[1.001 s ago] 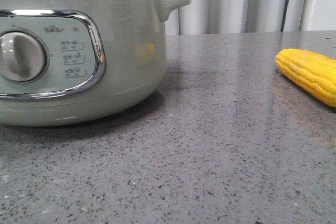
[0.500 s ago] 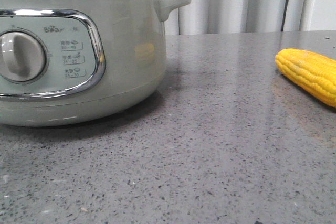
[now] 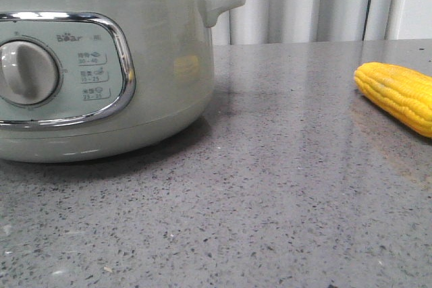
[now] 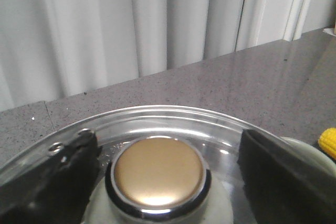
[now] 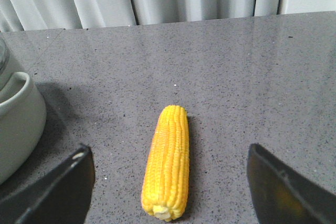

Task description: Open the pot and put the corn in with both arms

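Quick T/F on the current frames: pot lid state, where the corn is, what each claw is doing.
1. The pot has its glass lid on. True.
2. The corn is already in the pot. False: it lies on the grey table, to the pot's right and apart from it.
3. The left claw is open, its fingers either side of the lid's gold knob. True.
4. The right claw is shut on the corn. False: it is open, with the corn lying between its spread fingers, not pinched.
5. The pot's dial faces the front camera. True.
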Motion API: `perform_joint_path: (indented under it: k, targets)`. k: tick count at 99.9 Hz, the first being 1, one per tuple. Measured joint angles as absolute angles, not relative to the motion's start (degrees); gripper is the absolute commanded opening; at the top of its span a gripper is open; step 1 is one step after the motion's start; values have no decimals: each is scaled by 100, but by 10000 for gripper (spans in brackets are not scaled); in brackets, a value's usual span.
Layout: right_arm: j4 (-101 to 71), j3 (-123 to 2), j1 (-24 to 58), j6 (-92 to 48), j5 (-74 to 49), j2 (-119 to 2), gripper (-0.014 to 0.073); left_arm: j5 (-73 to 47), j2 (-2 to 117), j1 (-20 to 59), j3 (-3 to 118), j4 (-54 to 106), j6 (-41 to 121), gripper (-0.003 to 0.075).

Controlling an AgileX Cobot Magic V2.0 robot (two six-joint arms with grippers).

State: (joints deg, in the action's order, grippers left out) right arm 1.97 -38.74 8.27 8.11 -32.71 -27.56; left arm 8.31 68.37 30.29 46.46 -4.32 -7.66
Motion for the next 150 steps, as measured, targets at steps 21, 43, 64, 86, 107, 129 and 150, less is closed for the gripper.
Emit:
perform_joint_path:
  k: [21, 43, 64, 86, 107, 129, 150]
  targets:
    - [197, -3874, 827, 811, -3283, -2756, 524, 872, 6992, 3029, 4650, -432, -756, 459]
    - [197, -3874, 827, 811, -3328, -2756, 524, 909, 6992, 3029, 4650, -399, -756, 244]
    - [207, -3874, 827, 811, -3493, -2756, 524, 942, 6995, 3029, 4650, -376, -766, 151]
    - [207, -3874, 827, 811, -3538, -2756, 524, 965, 6800, 3029, 4656, -389, -734, 151]
    - [220, -3874, 827, 811, -3538, -2756, 524, 724, 6149, 2938, 5125, -415, -734, 151]
    - [284, -3874, 827, 811, -3538, -2756, 524, -85, 5400, 2087, 5392, -418, -734, 152]
    - [301, -3874, 827, 811, -3538, -2756, 524, -968, 4955, 664, 5367, -418, -732, 152]
